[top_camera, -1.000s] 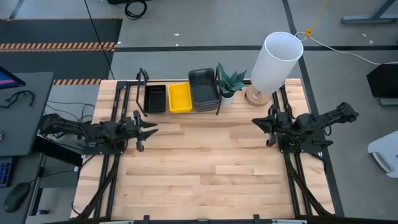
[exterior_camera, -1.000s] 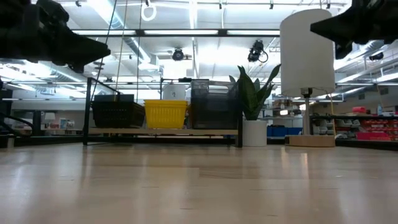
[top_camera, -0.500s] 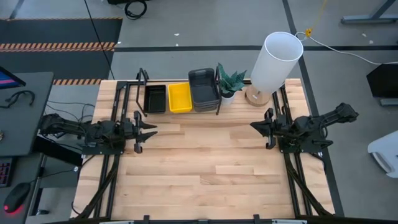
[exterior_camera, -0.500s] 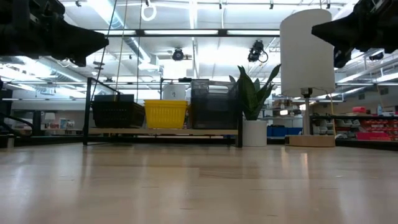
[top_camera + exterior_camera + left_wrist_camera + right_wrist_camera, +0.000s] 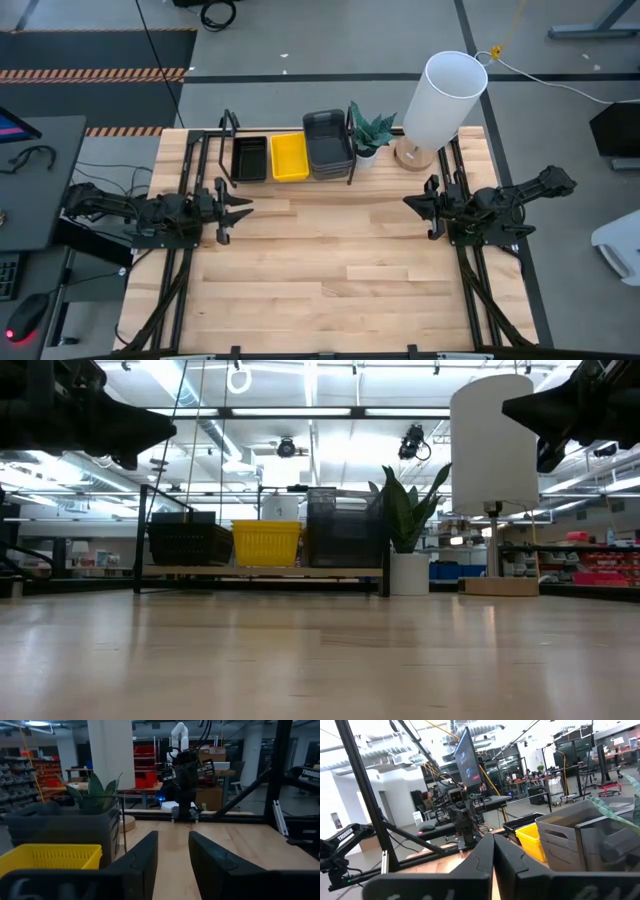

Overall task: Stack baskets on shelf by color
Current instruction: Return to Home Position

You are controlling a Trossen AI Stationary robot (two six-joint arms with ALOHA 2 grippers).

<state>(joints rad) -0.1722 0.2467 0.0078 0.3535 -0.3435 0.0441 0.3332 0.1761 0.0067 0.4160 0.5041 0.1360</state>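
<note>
Looks done: black mesh-walled plastic baskets (image 5: 249, 158), bright yellow plastic baskets (image 5: 290, 157) & dark grey rounded plastic baskets (image 5: 329, 143) sit side by side on the narrow light-wood, black-framed shelf (image 5: 340, 572). Left gripper (image 5: 238, 208), over the wooden tabletop (image 5: 330, 270)'s left side: small gap, holds nothing. Right gripper (image 5: 412, 203), over the right side: pressed together, holds nothing. Only parking the arms seems left.

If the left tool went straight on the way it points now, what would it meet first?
Probably the right tool. The left tool points across the bare light-wood tabletop at it, and the left wrist view shows that arm dead ahead. Their heights may differ, so it could pass by.
</note>
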